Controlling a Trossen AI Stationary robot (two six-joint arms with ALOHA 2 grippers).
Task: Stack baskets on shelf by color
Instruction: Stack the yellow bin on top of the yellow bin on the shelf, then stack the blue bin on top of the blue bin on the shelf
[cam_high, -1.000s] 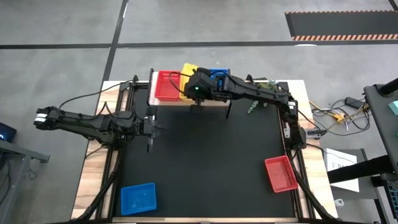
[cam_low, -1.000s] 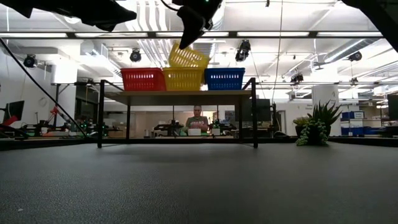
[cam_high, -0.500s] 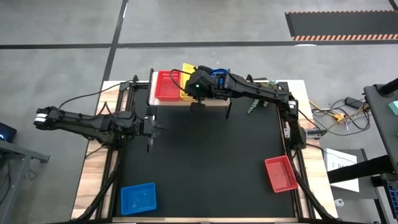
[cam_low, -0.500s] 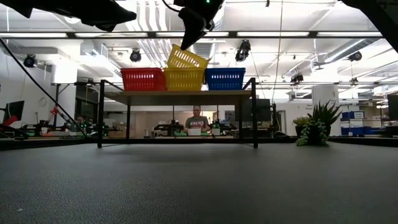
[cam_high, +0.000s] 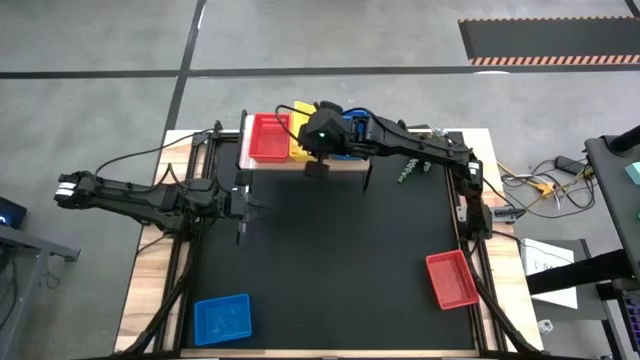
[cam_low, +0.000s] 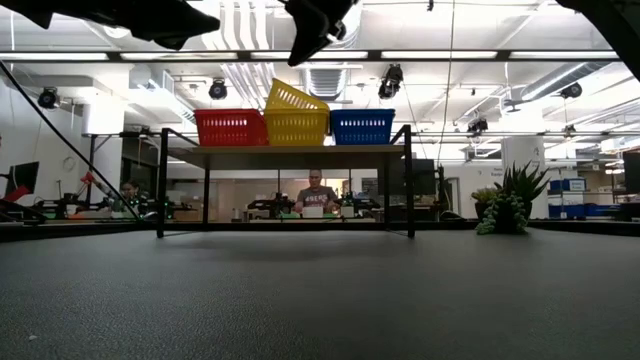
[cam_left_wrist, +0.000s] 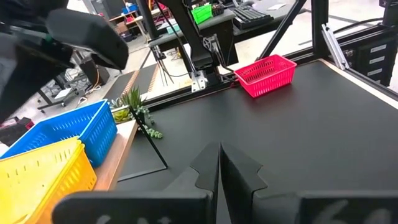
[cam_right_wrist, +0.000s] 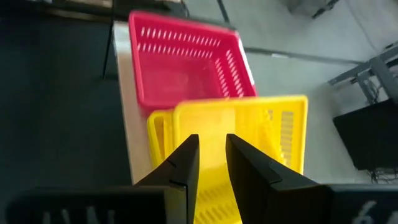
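Observation:
The shelf stands at the table's far edge with a red basket, a yellow basket and a blue basket side by side on it. A second yellow basket rests tilted in the lower yellow one, its left end raised; it also shows in the right wrist view. My right gripper hovers just above that raised end, with a narrow gap between its fingers, touching nothing. My left gripper is shut and empty over the table's left side.
A loose blue basket lies at the table's near left and a loose red basket at its near right. A small plant stands right of the shelf. People sit in the room beyond. The table's middle is bare black surface.
My right gripper has let go of the yellow basket over the shelf and risen a little. The basket now lies tilted in the lower yellow basket. The fingers stand a little above it and no longer touch it.

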